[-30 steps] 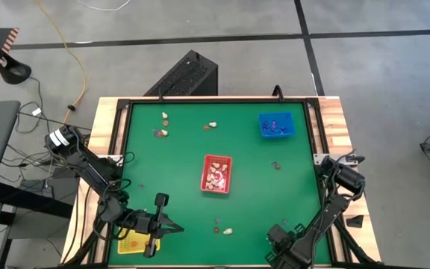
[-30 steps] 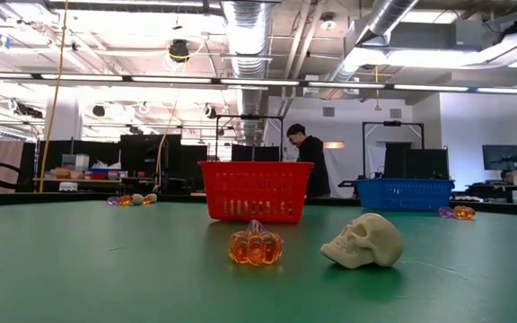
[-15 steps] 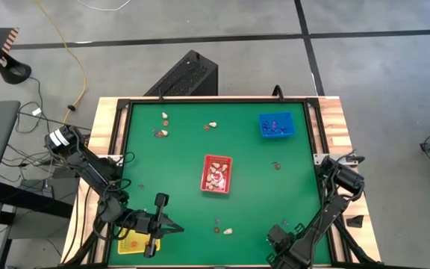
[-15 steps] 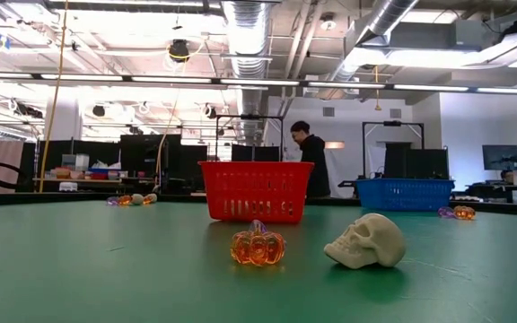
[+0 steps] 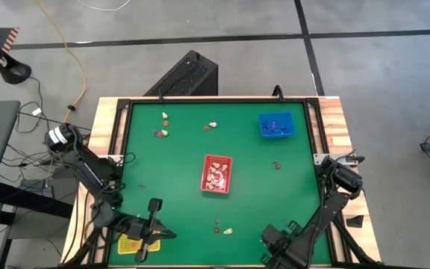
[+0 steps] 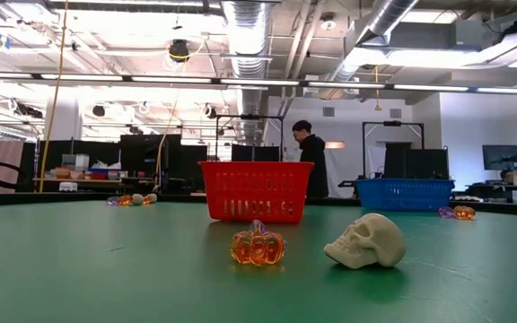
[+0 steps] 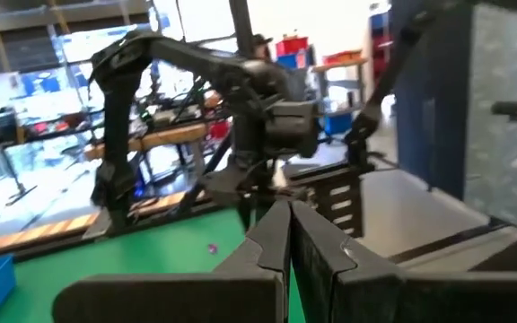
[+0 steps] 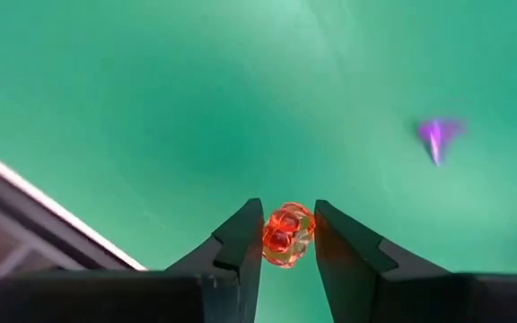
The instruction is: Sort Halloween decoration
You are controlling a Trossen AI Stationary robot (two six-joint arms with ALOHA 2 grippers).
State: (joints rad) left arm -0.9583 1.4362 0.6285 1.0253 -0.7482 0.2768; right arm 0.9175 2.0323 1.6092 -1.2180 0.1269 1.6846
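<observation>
My right gripper [image 8: 287, 212], near the table's near right corner [image 5: 269, 240], is shut on a small clear orange pumpkin [image 8: 287, 235]. A purple trinket [image 8: 436, 135] lies on the green mat below it. Another orange pumpkin [image 6: 257, 247] and a cream skull [image 6: 364, 240] rest on the mat near the front edge [image 5: 222, 227]. More trinkets lie at the far left [image 5: 160, 133]. My left gripper [image 7: 288, 235] is shut on nothing, level, over the near left corner [image 5: 172, 235]. My right gripper pinches the orange pumpkin's two opposite sides [image 8: 276, 238] between its two fingers. The fingers come from above, pointing down. The pumpkin sits between the fingertips, clear of the green mat below.
A red tray [image 5: 216, 173] with trinkets stands mid-table, and a blue tray [image 5: 276, 125] stands at the far right. A yellow tray [image 5: 129, 244] lies under my left arm. One more trinket [image 5: 276, 165] lies right of the red tray. A person stands in the room behind.
My right gripper has risen a little and shifted slightly toward the table's left edge. My left gripper has swung a little toward the near edge, staying shut. The pumpkin and skull near the front edge have not moved.
</observation>
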